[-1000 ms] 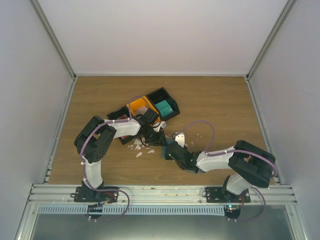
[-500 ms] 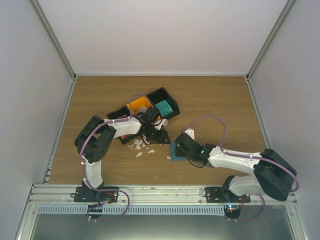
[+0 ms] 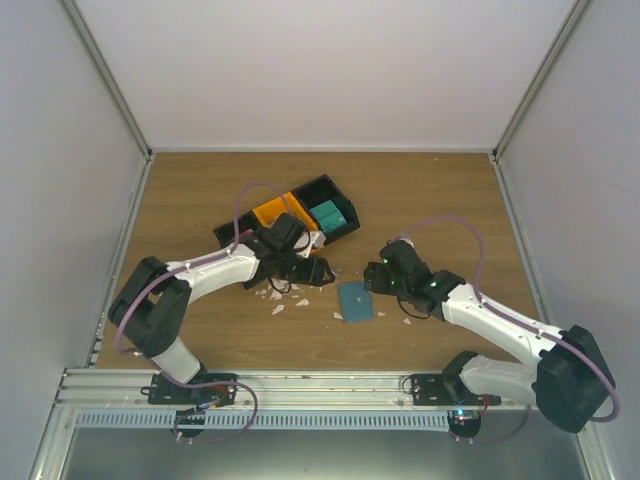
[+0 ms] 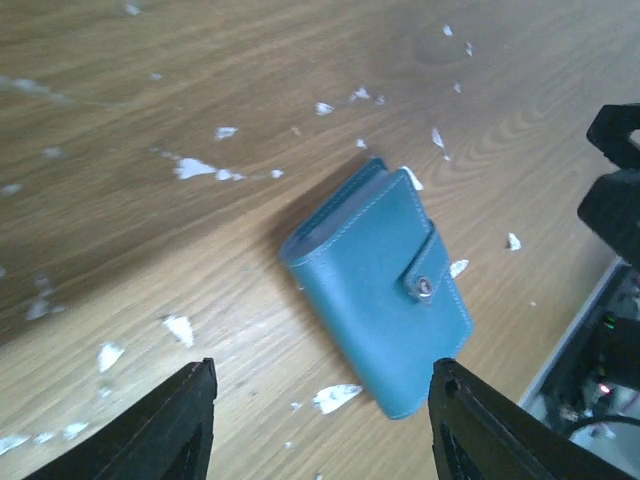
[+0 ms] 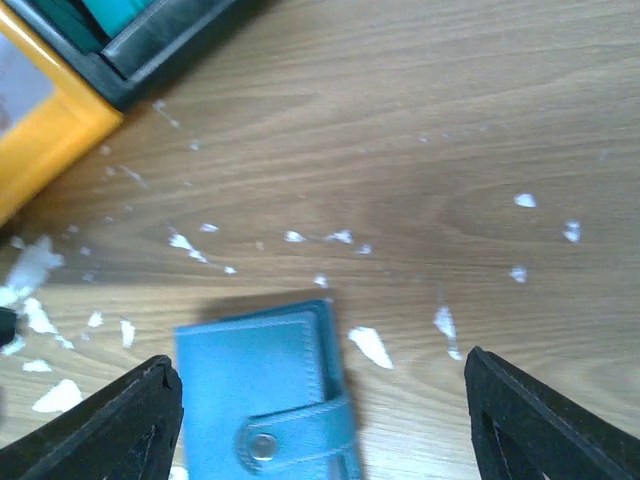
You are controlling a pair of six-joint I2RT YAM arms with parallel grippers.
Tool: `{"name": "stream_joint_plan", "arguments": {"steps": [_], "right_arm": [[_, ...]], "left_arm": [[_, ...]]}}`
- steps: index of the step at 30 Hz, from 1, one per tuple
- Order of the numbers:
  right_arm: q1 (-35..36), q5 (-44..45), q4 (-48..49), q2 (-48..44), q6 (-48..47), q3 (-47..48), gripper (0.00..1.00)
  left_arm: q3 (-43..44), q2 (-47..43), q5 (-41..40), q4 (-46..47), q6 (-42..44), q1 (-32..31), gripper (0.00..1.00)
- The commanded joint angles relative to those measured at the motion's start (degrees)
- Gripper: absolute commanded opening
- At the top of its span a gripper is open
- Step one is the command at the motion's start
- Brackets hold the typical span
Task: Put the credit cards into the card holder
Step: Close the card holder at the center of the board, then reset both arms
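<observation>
The card holder (image 3: 355, 300) is a flat blue-teal wallet, folded shut with its snap strap fastened. It lies alone on the wooden table between the two arms. My left gripper (image 3: 312, 270) hovers just left of it, and in the left wrist view the holder (image 4: 385, 290) lies on the table beyond the open gripper (image 4: 320, 420), untouched. My right gripper (image 3: 378, 278) hangs just right of the holder, open wide, with the holder (image 5: 265, 400) under its left side (image 5: 325, 420). The credit cards are hidden from view.
An orange bin (image 3: 272, 212) and a black bin (image 3: 320, 185) holding a bright teal stack (image 3: 328, 214) stand behind the left gripper. Small white scraps (image 3: 275, 292) lie scattered on the wood around the holder. Grey walls close in the table.
The right gripper opened, let go of the card holder and drew back to the right. The left gripper opened too and rose. The holder now lies flat on the table.
</observation>
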Motion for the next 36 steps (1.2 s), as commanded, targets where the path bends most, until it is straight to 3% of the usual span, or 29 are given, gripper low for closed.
{"name": "stream_joint_plan", "arguments": {"steps": [1, 6, 10, 15, 20, 30, 36], "right_arm": [[-3.59, -3.82, -2.53, -1.63, -2.47, -1.85, 0.8], [-4.49, 1.17, -4.4, -4.73, -1.55, -0.86, 0.98], [-4.48, 6.79, -6.93, -9.86, -4.3, 2.45, 1.0], [-4.48, 15.97, -13.26, -16.5, -7.64, 10.17, 1.0], [-4.48, 22.19, -13.59, -26.26, -11.74, 15.27, 1.0], [-4.5, 28.4, -18.31, -36.12, -12.98, 23.34, 1.0], [-4.48, 29.84, -20.49, -38.24, -12.41, 25.06, 1.0]], "left_arm": [[-5.1, -7.56, -10.44, 3.62, 0.55, -0.14, 0.62], [-7.72, -20.79, -18.94, 3.25, 2.5, -0.01, 0.79], [-7.16, -32.91, -27.34, -0.06, 2.64, -0.01, 0.99], [-7.55, -48.17, -35.41, -2.54, 3.31, -0.01, 0.99], [-4.0, -58.06, -39.59, -9.49, 5.64, -0.01, 0.99], [7.32, -70.09, -48.13, -18.72, 9.57, -0.01, 0.99], [9.37, -73.61, -50.98, -20.16, 11.01, -0.01, 0.99]]}}
